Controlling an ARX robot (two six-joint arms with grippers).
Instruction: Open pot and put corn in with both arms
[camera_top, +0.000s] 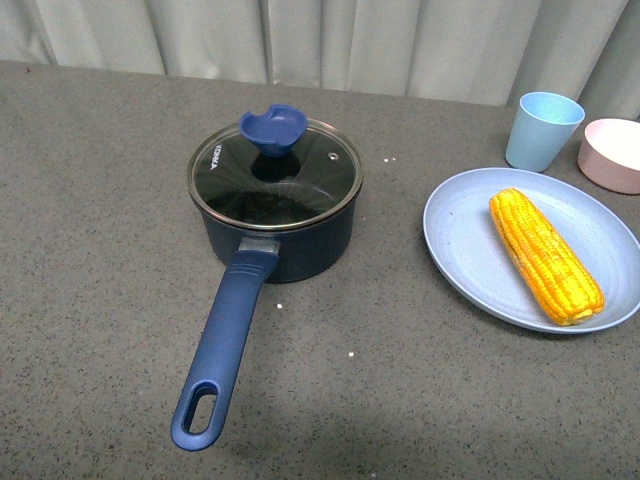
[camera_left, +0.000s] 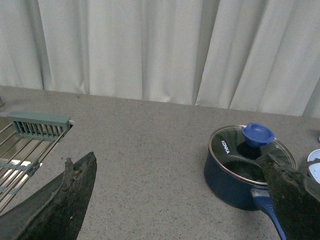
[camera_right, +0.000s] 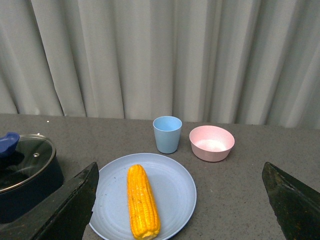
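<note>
Glass lid (camera_top: 300, 190) caps the pot (camera_top: 310, 245). The left gripper (camera_left: 177, 162), jaws wide, should close squarely on the blue knob (camera_top: 273, 128) and lift straight up. The right gripper (camera_right: 180, 170), equally wide, takes the corn (camera_top: 545, 255).

A staged test bench, not a real kitchen: a bare grey speckled tabletop (camera_top: 450, 400) backed by pale curtains (camera_right: 150, 55) well beyond the right fingers (camera_right: 65, 210). A lidded pot (camera_left: 225, 182) sits ahead of the left fingers (camera_left: 70, 200); just outside them, perhaps a wire dish rack (camera_left: 39, 131).
</note>
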